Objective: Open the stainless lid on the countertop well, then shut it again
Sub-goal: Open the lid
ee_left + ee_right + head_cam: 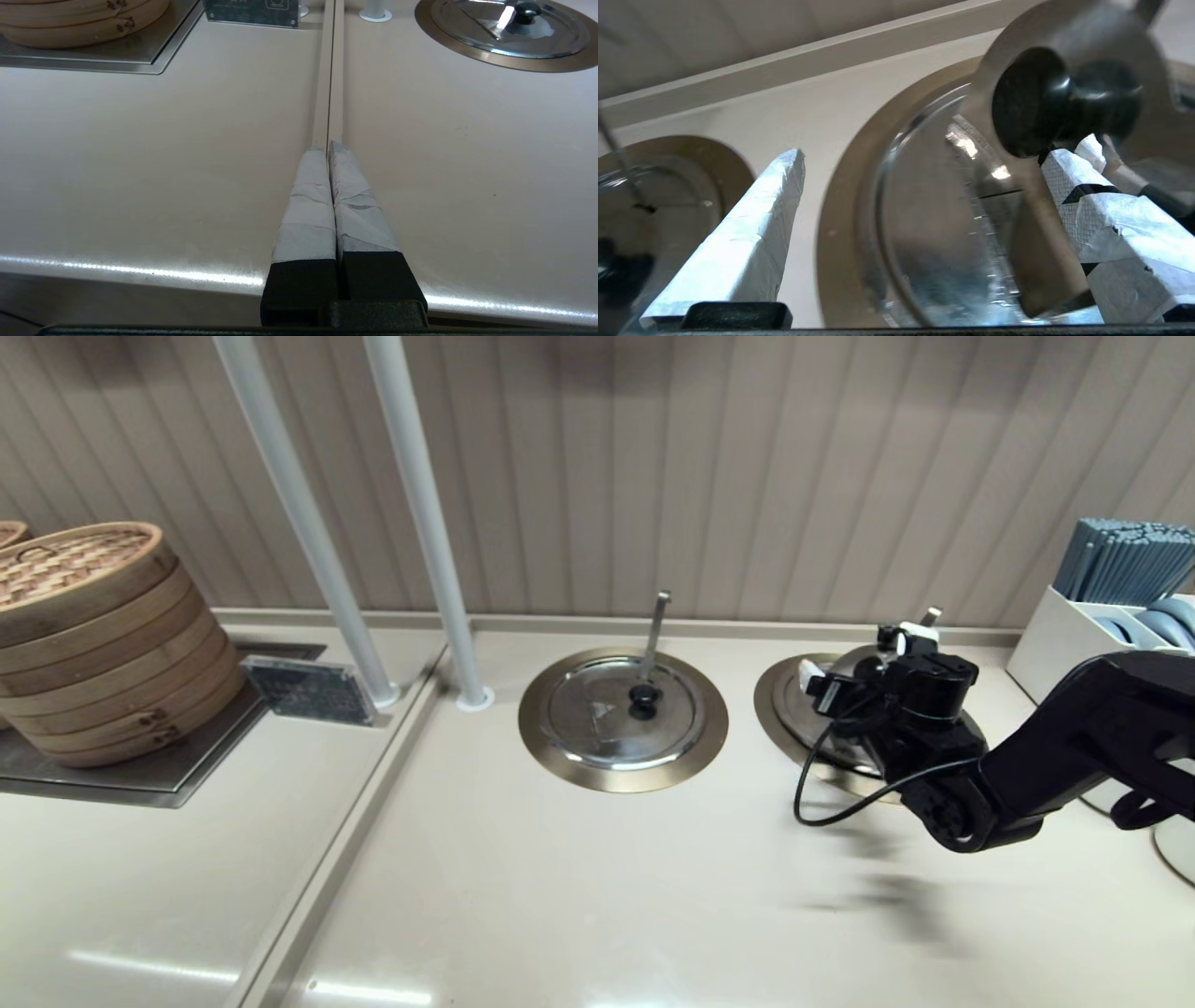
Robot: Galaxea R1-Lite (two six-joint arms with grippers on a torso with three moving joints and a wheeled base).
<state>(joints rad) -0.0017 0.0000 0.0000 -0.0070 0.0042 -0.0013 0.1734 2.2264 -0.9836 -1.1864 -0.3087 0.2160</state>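
The right gripper [924, 186], fingers spread wide and holding nothing, hovers low over the stainless lid [943, 242] tilted up off the countertop well [780, 695], its black knob [1064, 100] beside one fingertip, off-centre in the gap.

Bamboo steamer stack [98, 639], 2 white poles [425, 518], chopstick holder [1120, 583].

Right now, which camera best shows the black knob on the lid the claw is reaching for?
The right wrist view: the black knob looms close, beside the open right claw. In the head view that claw covers most of the stainless lid. The left wrist view, past the shut left claw, shows the twin lid instead.
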